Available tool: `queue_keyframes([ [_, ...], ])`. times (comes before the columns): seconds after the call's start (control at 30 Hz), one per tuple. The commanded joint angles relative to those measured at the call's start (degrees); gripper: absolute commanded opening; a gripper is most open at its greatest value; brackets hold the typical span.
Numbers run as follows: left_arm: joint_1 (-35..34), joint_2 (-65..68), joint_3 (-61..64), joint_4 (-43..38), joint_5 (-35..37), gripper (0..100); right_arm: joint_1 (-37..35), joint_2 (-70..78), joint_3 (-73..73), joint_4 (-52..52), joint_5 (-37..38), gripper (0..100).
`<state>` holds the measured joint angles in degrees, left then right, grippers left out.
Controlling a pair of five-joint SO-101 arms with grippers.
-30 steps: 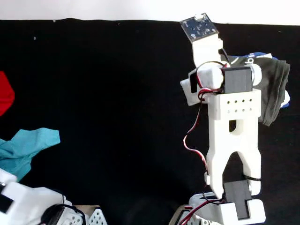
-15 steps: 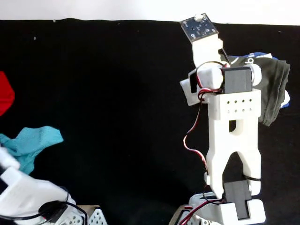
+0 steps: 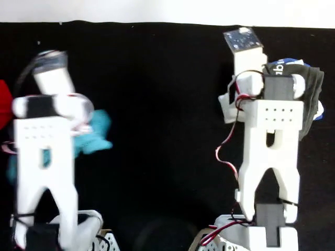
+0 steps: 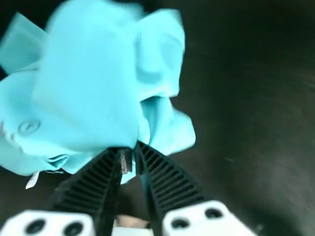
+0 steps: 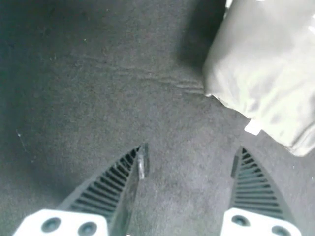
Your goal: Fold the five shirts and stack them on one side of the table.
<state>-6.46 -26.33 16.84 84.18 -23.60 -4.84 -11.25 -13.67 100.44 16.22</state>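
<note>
Black counter (image 3: 157, 94): left hand (image 4: 129, 156) pinching teal shirt (image 4: 93, 93), right hand (image 5: 189, 160) wide open near the folded stack.
Left: fingers clamped narrow on an edge of the crumpled teal shirt. High view puts the shirt bunched against the left arm, left of counter centre. Can't tell if it's clear of the counter. Red shirt (image 3: 4, 110) sits at the far left edge, just past that arm. Right: jaws spread wide with nothing between them, over bare counter, folded grey shirt (image 5: 266, 64) near one fingertip, not touching. In the high view the grey shirt lies at the far right, partly behind the right arm, with blue fabric (image 3: 285, 63) peeking out at its far edge.
</note>
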Motion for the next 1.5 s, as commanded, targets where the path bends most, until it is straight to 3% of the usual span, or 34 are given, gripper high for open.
queue_keyframes([
  [0.0,14.29,-3.47,-2.68,-2.37,4.31,1,1.1,-6.29,1.71,0.4,-0.18,26.7],
  [0.13,19.3,-0.66,-6.64,-4.66,8.62,6,1.01,-13.14,6.99,0.4,0.0,26.7],
  [0.23,18.86,1.63,-9.54,-4.48,11.08,17,0.92,-16.4,12.09,-0.04,0.09,26.7],
  [0.33,14.73,2.24,-10.59,-4.48,11.25,17,-1.1,-18.86,19.21,-3.56,0.09,26.7],
  [0.5,2.33,2.68,-9.1,-2.73,10.2,16,-13.58,-19.91,30.37,-9.1,-0.35,26.9],
  [0.8,-24.04,2.68,2.24,-4.48,-2.73,16,-32.31,-7.52,36.97,-22.2,-2.2,31.4],
  [1.13,-36.97,2.68,10.86,-11.08,-8.44,16,-51.65,9.1,31.6,-25.27,-5.19,34.2],
  [1.23,-37.67,2.68,11.38,-11.08,-8.53,16,-50.15,14.37,32.04,-29.41,-5.01,34.2],
  [1.33,-37.67,2.68,11.38,-10.99,-8.44,16,-43.12,21.23,31.87,-33.45,-4.92,32.1],
  [1.47,-37.23,2.68,11.65,-10.9,-8.35,16,-29.49,26.95,28.0,-38.2,-4.92,8.0],
])
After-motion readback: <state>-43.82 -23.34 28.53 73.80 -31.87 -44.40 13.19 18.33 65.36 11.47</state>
